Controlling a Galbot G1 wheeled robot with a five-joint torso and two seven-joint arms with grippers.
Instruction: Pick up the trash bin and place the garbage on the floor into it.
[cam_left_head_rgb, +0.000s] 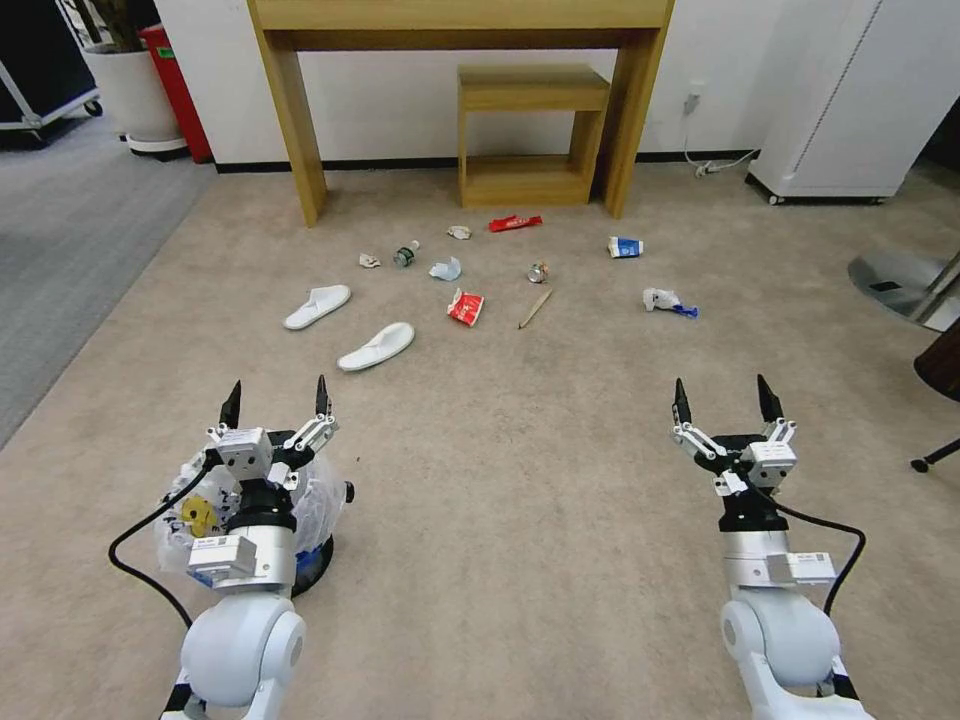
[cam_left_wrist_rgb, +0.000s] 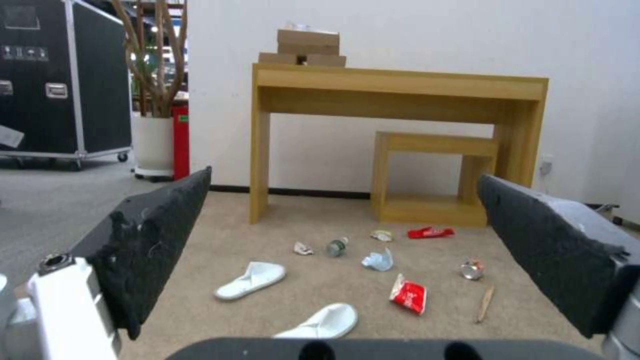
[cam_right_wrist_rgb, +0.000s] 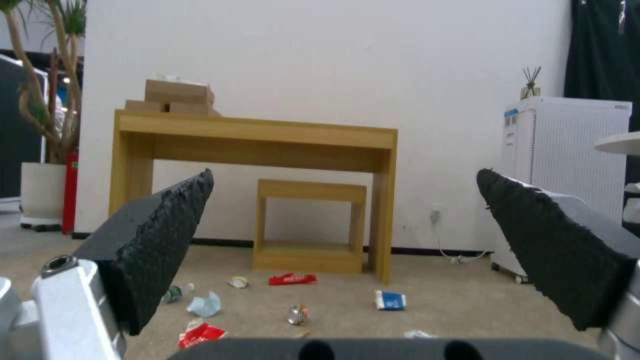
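White rounded arms, black cables, black pointed fingers on each hand.

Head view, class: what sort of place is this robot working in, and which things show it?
Probably an office or lab room: beige-tan short-pile carpet, a light wooden desk against a white wall, and a black wheeled flight case beside a potted plant.

Beige carpet floor, 2 slippers, scattered litter

2 white fabric slippers, 2 red foil wrappers, 1 crushed metal can, 1 sm. clear plastic bottle, 1 blue-white carton, 1 thin wooden stick.
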